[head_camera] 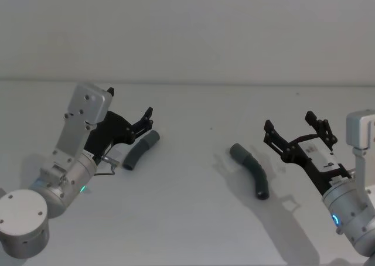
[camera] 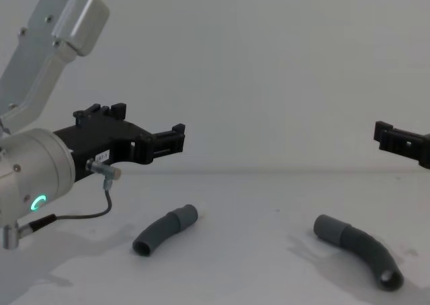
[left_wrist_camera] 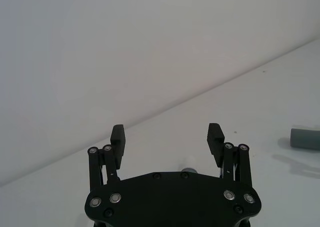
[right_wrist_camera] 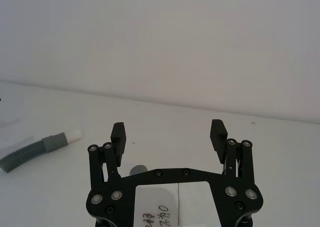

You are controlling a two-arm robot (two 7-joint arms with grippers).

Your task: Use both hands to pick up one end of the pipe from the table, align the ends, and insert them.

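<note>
Grippers, two: left gripper [left_wrist_camera: 166, 132], left of head view, jaws spread; right gripper [right_wrist_camera: 168, 128], lower right, jaws spread. Pipe pieces, two, lying on table [head_camera: 187, 219]: shorter piece [head_camera: 140, 150] left of centre, just beside left gripper's tips; longer piece [head_camera: 252, 169] right of centre, cut off in left wrist view

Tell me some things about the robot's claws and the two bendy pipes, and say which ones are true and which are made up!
1. The shorter pipe piece and the longer pipe piece both lie on the table. True.
2. The left claw is gripping a pipe piece. False: it is open and empty, raised off the table.
3. The two pieces are plugged together. False: they lie apart, one near each claw.
4. The right claw is open. True.
</note>
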